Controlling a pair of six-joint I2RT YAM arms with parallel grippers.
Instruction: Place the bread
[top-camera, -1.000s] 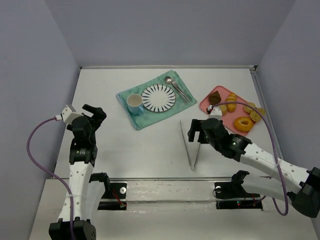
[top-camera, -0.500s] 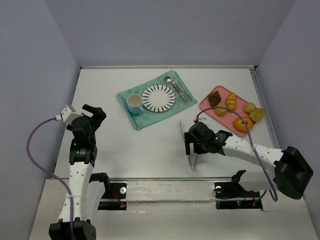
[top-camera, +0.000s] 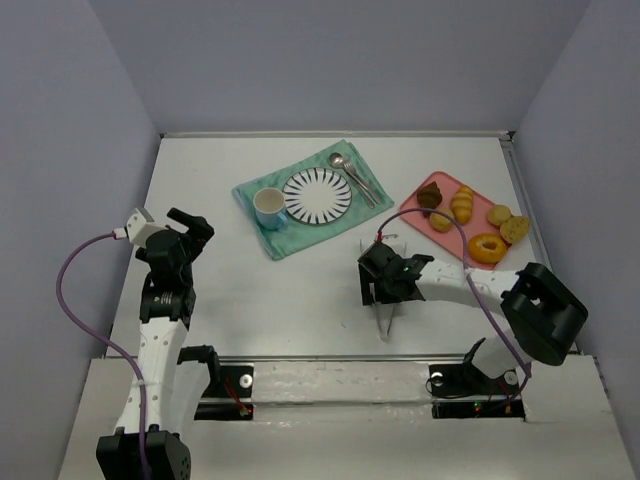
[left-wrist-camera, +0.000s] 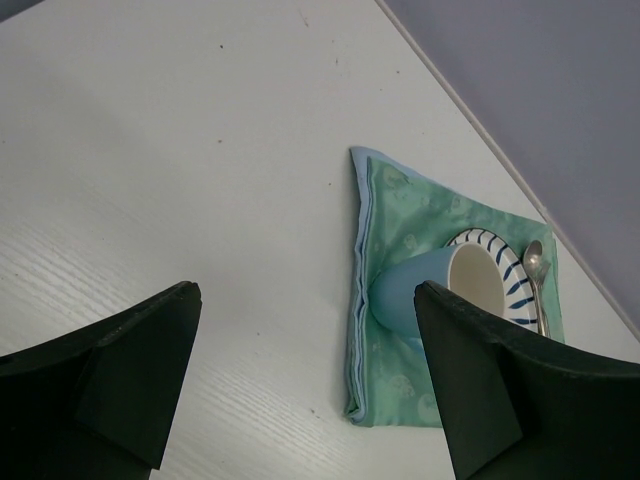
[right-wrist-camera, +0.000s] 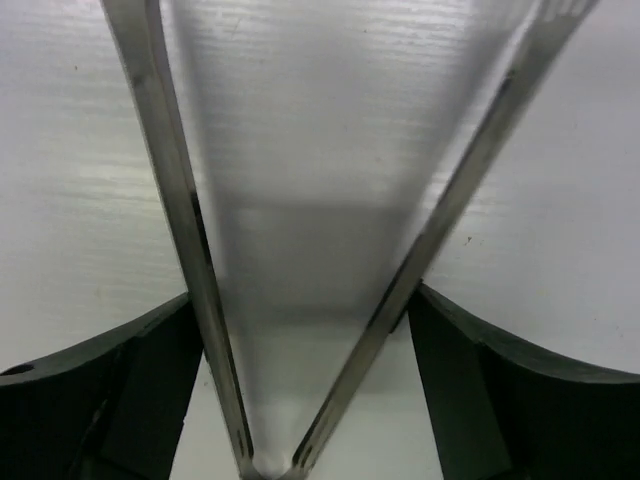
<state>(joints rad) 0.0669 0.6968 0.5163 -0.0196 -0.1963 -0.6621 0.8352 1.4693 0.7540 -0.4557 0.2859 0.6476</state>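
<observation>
The bread (top-camera: 441, 222) lay on the pink tray (top-camera: 462, 238) at the right of the table (top-camera: 270, 290), at the tray's near-left side, just beside the croissant (top-camera: 462, 203) and apart from the ring donut (top-camera: 487, 247). Nothing touched it. Being ball-like, it showed us no long axis and no heading; from above it read as a plain round, so we judged it could be taken from any side.

The tongs (top-camera: 383, 318) lay flat on the table, near the tray's left corner. Their long axis ran near to far, with the joined end toward the arms and the two tips toward the far side. Their arms were spread in a wide V with nothing between them.

The right gripper (top-camera: 383, 285) was low over the tongs. In the wrist view its fingers (right-wrist-camera: 110, 390) stood outside the two arms of the tongs (right-wrist-camera: 170, 200), wide apart and close against them, without pressing the V shut. We judged that it straddled them near the joined end so that one squeeze would both lift and work them.

The plate (top-camera: 317, 195) sat bare on the green cloth (top-camera: 290, 240) beside the cup (top-camera: 268, 205), the likely spot for the bread. The left gripper (top-camera: 192, 232) hung clear at the left, its fingers spread and holding nothing.
</observation>
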